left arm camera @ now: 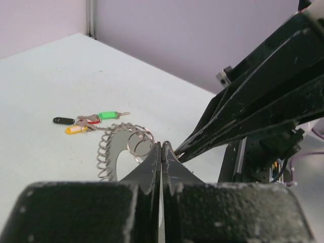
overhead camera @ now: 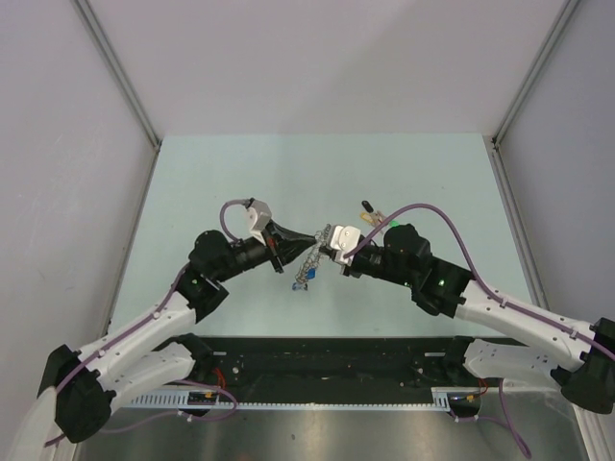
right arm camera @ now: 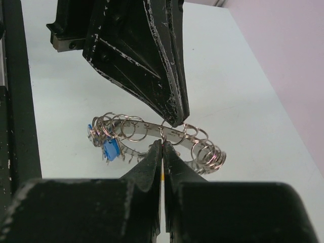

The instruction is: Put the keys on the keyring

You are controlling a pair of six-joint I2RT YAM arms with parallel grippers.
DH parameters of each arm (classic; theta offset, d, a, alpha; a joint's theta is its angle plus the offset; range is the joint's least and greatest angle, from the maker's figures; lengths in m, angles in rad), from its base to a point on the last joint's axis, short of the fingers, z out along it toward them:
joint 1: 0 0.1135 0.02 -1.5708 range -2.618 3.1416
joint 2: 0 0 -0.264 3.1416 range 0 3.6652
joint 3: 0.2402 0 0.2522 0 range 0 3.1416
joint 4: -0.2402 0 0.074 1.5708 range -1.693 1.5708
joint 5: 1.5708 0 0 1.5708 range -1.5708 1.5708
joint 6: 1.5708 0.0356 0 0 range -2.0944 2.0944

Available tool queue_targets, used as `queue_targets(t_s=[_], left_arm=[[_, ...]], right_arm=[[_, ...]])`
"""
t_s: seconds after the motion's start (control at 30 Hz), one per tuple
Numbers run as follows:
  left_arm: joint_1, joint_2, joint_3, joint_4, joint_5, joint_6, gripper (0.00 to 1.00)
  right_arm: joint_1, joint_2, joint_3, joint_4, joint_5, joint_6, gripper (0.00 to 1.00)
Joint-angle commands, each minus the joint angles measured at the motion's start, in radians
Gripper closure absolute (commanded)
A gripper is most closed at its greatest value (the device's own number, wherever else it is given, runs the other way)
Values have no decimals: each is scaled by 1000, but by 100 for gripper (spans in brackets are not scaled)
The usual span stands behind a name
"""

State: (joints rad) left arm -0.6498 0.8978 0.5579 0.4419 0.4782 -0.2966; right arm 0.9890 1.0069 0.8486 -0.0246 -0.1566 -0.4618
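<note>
1. Grip firmly with left gripper (overhead camera: pixel 309 239), shut on ring (overhead camera: pixel 313 261) rim at its tips.
2. Avoid twisting with right gripper (overhead camera: pixel 326 252), likewise shut on rim, tip-to-tip opposite.
3. Fetch loose keys (overhead camera: pixel 373 217), lying beyond right gripper, one by one.

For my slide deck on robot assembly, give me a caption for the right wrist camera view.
Left gripper and right gripper both pinch the keyring, a blue key dangling from it.
</note>
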Motion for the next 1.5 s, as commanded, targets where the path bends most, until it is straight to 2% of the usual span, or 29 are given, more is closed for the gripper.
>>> queue_targets(t_s=[0.0,0.23,0.33,0.57,0.73,0.87,0.97,1.03,1.23,1.47], left_arm=[[-34,-42,-21,202,-138,-59,100],[-44,-65,-50,195,-145,-59,100],[-42,-97,-47,114,-145,-12,90],[-33,-146,-27,-69,-124,91,85],[-5,-114,26,-179,5,169,69],[10,-18,161,-397,177,348,49],[9,47,271,-595,301,512,41],[10,101,315,-700,354,621,40],[9,203,425,-879,398,818,38],[9,305,502,-951,484,875,41]], right_arm=[[10,16,-14,55,-35,31,100],[10,7,-17,69,8,-12,100],[10,-11,-16,63,11,-50,100],[10,-33,-2,28,6,-103,100],[10,-44,29,-44,-8,-138,100],[10,-48,61,-93,-34,-159,100],[11,-48,72,-123,-60,-166,100],[13,-48,78,-138,-72,-167,100],[17,-44,93,-169,-95,-176,100],[22,-42,99,-182,-109,-179,100]])
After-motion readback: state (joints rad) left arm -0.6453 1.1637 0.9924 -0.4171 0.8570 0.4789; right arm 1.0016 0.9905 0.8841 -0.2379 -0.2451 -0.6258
